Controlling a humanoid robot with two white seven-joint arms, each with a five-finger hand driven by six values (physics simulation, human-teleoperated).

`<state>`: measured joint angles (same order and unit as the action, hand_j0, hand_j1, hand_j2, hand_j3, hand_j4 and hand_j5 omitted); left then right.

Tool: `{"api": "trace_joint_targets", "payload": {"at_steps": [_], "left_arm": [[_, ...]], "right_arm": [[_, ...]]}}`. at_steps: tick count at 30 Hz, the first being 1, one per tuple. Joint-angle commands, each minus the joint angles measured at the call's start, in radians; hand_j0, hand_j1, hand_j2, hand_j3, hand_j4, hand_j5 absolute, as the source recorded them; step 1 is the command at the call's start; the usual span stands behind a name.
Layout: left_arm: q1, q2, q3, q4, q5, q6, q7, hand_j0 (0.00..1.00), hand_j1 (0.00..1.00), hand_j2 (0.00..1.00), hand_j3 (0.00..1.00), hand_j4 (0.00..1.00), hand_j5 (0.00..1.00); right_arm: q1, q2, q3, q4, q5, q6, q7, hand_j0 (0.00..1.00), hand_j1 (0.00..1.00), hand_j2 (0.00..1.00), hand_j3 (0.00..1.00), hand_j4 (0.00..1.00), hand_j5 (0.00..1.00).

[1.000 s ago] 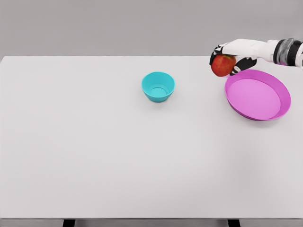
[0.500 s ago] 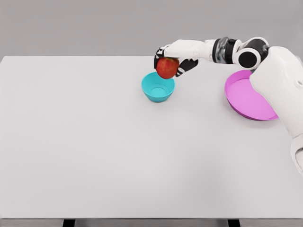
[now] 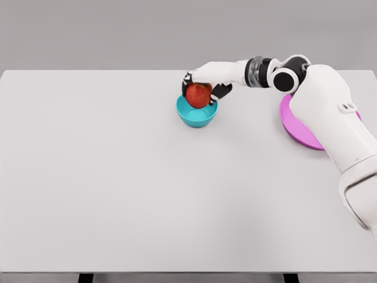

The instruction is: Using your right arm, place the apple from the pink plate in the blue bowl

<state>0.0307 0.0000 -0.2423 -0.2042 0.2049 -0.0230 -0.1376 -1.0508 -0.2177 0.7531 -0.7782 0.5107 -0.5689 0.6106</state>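
Observation:
A red apple (image 3: 198, 95) hangs just above the rim of the blue bowl (image 3: 196, 115), partly inside its opening. My right hand (image 3: 203, 84) reaches over the bowl from the right, fingers curled around the apple from above and behind. The pink plate (image 3: 294, 125) lies at the right side of the table, holding nothing, and my right arm covers most of it. The left arm does not show.
The white table (image 3: 118, 177) spans the whole view, its near edge at the bottom. My right upper arm and forearm (image 3: 330, 112) stretch across the right side, over the plate.
My right hand carried the apple leftward from beside the pink plate to over the blue bowl, then lowered it toward the bowl's opening. The arm now stretches farther into view.

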Motion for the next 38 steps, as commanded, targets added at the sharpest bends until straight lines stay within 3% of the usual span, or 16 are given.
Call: {"api": "trace_joint_targets", "payload": {"at_steps": [1,3,5,16,18,21,24,25,28,29,32,38], "left_arm": [[0.000,0.000,0.000,0.000,0.001,0.000,-0.001,1.00,1.00,1.00,1.00,1.00,1.00],[0.000,0.000,0.000,0.000,0.001,0.000,-0.001,1.00,1.00,1.00,1.00,1.00,1.00],[0.000,0.000,0.000,-0.001,0.001,0.000,-0.001,1.00,1.00,1.00,1.00,1.00,1.00],[0.000,0.000,0.000,0.000,0.001,0.000,0.000,1.00,1.00,1.00,1.00,1.00,1.00],[0.000,0.000,0.000,0.000,0.001,0.000,-0.001,1.00,1.00,1.00,1.00,1.00,1.00],[0.000,0.000,0.000,0.000,0.001,0.000,-0.001,1.00,1.00,1.00,1.00,1.00,1.00],[0.000,0.000,0.000,0.000,0.001,0.000,0.001,1.00,1.00,1.00,1.00,1.00,1.00],[0.000,0.000,0.000,0.000,0.001,0.000,-0.001,1.00,1.00,1.00,1.00,1.00,1.00],[0.000,0.000,0.000,0.000,0.001,0.000,-0.001,1.00,1.00,1.00,1.00,1.00,1.00],[0.000,0.000,0.000,0.000,0.001,0.000,-0.001,1.00,1.00,1.00,1.00,1.00,1.00],[0.000,0.000,0.000,0.000,0.001,0.000,-0.001,1.00,1.00,1.00,1.00,1.00,1.00],[0.000,0.000,0.000,-0.001,0.001,0.000,0.000,1.00,1.00,1.00,1.00,1.00,1.00]], "right_arm": [[0.000,0.004,-0.003,0.019,0.002,0.003,0.000,0.51,0.51,0.51,0.51,0.51,0.51],[0.000,0.004,-0.001,0.017,0.002,0.003,0.000,0.52,0.52,0.52,0.52,0.52,0.52],[0.000,0.003,-0.003,0.020,0.002,0.003,0.000,1.00,1.00,1.00,1.00,1.00,1.00],[-0.005,0.000,-0.006,0.005,-0.001,0.001,0.000,1.00,1.00,1.00,1.00,1.00,1.00],[-0.028,-0.040,-0.017,-0.004,-0.015,-0.017,0.000,1.00,1.00,1.00,1.00,1.00,1.00],[-0.008,-0.184,-0.198,-0.061,-0.029,-0.042,0.000,1.00,1.00,1.00,1.00,1.00,1.00],[0.057,-0.299,-0.232,-0.061,-0.167,-0.042,0.000,1.00,1.00,1.00,1.00,1.00,1.00],[0.103,-0.328,-0.280,-0.078,-0.198,-0.042,0.000,1.00,1.00,1.00,1.00,1.00,1.00],[0.317,-0.362,-0.578,-0.285,-0.201,-0.042,0.000,1.00,1.00,1.00,1.00,1.00,1.00],[0.370,-0.397,-0.617,-0.329,-0.201,-0.042,0.000,1.00,1.00,1.00,1.00,1.00,1.00],[0.459,-0.436,-0.678,-0.385,-0.201,-0.042,0.000,1.00,1.00,1.00,1.00,1.00,1.00],[0.506,-0.439,-0.679,-0.391,-0.201,-0.042,0.000,1.00,1.00,1.00,1.00,1.00,1.00]]}}
